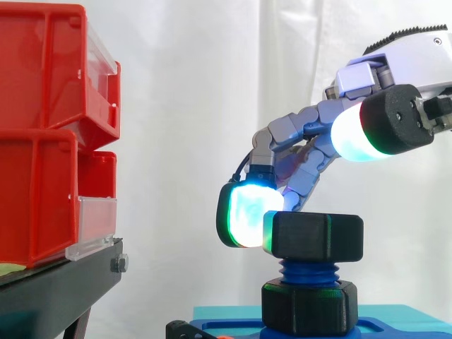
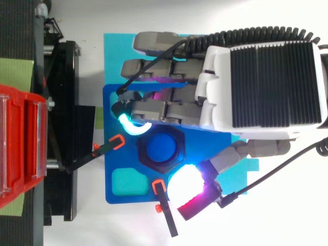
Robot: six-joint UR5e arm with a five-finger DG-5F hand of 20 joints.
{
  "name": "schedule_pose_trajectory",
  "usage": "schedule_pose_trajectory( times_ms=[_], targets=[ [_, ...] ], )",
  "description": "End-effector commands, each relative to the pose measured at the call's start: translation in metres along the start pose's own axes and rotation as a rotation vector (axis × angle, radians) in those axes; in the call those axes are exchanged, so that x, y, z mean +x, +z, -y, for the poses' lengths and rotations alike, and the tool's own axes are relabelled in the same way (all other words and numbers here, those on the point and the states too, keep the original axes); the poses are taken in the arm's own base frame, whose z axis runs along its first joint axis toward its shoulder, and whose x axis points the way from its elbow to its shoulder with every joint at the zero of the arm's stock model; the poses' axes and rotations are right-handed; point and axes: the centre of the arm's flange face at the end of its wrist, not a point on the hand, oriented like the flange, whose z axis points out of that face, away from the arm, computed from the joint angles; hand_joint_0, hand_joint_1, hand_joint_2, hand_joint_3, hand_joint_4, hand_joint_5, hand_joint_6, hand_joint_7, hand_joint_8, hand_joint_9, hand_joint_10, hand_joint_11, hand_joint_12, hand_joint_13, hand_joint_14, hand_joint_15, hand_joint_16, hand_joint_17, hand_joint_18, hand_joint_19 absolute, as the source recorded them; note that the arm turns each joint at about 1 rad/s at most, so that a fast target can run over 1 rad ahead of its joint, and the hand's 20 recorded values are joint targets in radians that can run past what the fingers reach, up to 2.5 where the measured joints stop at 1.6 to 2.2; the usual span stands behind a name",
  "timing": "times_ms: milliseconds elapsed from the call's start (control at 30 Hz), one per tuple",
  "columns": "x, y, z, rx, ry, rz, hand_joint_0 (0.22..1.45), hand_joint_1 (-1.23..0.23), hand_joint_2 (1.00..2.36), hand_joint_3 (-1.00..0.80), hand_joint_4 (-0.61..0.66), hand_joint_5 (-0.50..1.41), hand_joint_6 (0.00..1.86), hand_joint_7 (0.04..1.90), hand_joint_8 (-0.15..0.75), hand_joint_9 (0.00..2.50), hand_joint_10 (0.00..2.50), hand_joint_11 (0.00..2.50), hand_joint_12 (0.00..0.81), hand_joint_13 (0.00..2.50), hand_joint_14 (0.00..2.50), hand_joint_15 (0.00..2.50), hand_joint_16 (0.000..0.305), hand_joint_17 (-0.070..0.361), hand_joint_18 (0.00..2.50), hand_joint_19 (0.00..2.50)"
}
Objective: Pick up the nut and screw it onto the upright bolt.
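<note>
Side view: a black hexagonal plastic nut (image 1: 318, 236) sits atop the upright blue threaded bolt (image 1: 308, 270), and the grey robot hand (image 1: 296, 134) touches its left side. Top view: the hand (image 2: 266, 82) reaches over the nut (image 2: 145, 161), but I cannot tell whether it grips it.

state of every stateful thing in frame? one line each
nut: around the top of the bolt, level.
bolt: upright, threads bare below the nut.
lower nut: at the bolt's foot, apart from the nut.
hand: against the nut's side; grip unclear.
</note>
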Motion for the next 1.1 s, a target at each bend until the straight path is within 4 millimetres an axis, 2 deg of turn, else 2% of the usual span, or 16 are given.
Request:
schedule_pose_trajectory(
  times_ms=[0, 167, 333, 767, 900, 933, 1067],
  targets=[
    [0.000, -0.001, 0.002, 0.004, 0.001, -0.003, 0.52, -0.21, 1.00, -0.50, 0.22, -0.03, 0.51, 1.43, 0.252, 0.53, 0.00, 0.00, 0.311, 0.32, 0.00, 0.00, 0.031, 0.070, 0.00, 0.00],
    [0.000, -0.002, 0.005, 0.007, 0.001, -0.003, 0.53, -0.22, 1.00, -0.50, 0.22, -0.03, 0.57, 1.39, 0.256, 0.57, 0.00, 0.00, 0.305, 0.35, 0.00, 0.00, 0.030, 0.067, 0.00, 0.00],
    [0.000, -0.004, 0.011, 0.016, 0.003, -0.012, 0.53, -0.23, 1.00, -0.50, 0.16, -0.03, 0.68, 1.32, 0.255, 0.66, 0.00, 0.00, 0.293, 0.41, 0.00, 0.00, 0.028, 0.062, 0.00, 0.00],
    [-0.004, -0.011, 0.028, 0.011, 0.009, -0.025, 0.54, -0.24, 1.00, -0.50, 0.13, -0.01, 0.69, 1.32, 0.259, 0.80, 0.00, 0.00, 0.274, 0.53, 0.00, 0.00, 0.023, 0.052, 0.08, 0.00],
    [-0.013, -0.011, 0.030, 0.002, 0.009, -0.011, 0.53, -0.24, 1.00, -0.50, 0.14, -0.02, 0.65, 1.36, 0.261, 0.78, 0.00, 0.00, 0.278, 0.53, 0.00, 0.00, 0.023, 0.052, 0.08, 0.00],
    [-0.030, -0.011, 0.029, -0.011, 0.008, 0.010, 0.53, -0.24, 1.00, -0.50, 0.16, -0.03, 0.64, 1.35, 0.261, 0.77, 0.00, 0.00, 0.282, 0.52, 0.00, 0.00, 0.023, 0.052, 0.08, 0.00],
    [-0.040, -0.011, 0.028, -0.023, 0.003, 0.017, 0.52, -0.23, 1.00, -0.50, 0.18, -0.05, 0.54, 1.41, 0.263, 0.72, 0.00, 0.00, 0.293, 0.50, 0.00, 0.00, 0.025, 0.056, 0.06, 0.00]
  ],
)
